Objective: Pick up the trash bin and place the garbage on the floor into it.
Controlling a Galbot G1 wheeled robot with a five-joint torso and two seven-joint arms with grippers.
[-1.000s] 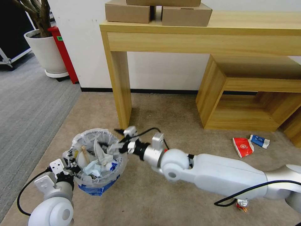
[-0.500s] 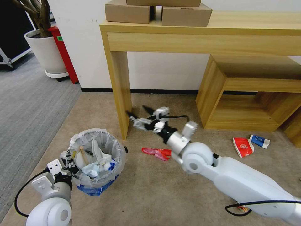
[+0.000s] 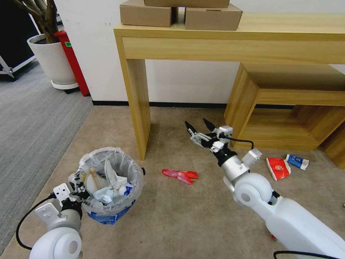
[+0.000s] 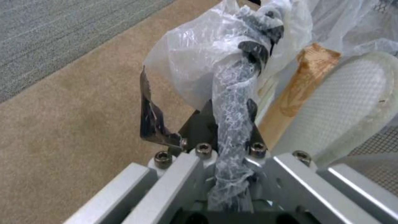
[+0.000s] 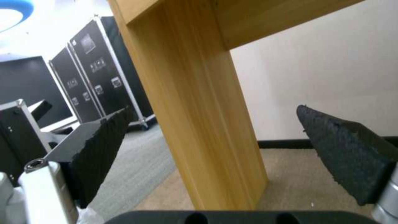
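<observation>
- Left tool (image 3: 77, 190) lowest and nearest in head view, clamped on rim of trash bin (image 3: 109, 210); in left wrist view, fingers (image 4: 248, 49) pinched tight over rim and twisted clear plastic liner (image 4: 232, 124).
- Trash bin at left on beige floor (image 3: 172, 223), blue base visible, liner bunched over rim. Inside: white slipper (image 4: 344, 105), wooden stick (image 4: 298, 87), crumpled tissues (image 3: 104, 194).
- Red wrapper (image 3: 180, 175) flat on floor, between bin and right arm, apart from both.
- Right tool (image 3: 199, 126) raised above floor beyond wrapper, spread wide, nothing between fingers; pads (image 5: 348, 155) well apart in right wrist view, wooden leg (image 5: 195, 102) seen through the gap.
- Red cup (image 3: 278, 168) crushed on floor right of right wrist; blue-white carton (image 3: 297, 161) just beside it, farther right.
- Long wooden worktop (image 3: 233, 34) spanning behind; its leg (image 3: 138, 104) standing on floor between bin and right tool, beyond both.
- Low open wooden shelf unit (image 3: 287, 108) under worktop at right, just behind right tool and cup.
- Cardboard boxes (image 3: 179, 12) on worktop.
- Far left: grey ribbed carpet (image 3: 32, 118), white plant pot (image 3: 54, 61), red object (image 3: 73, 61) against wall.
</observation>
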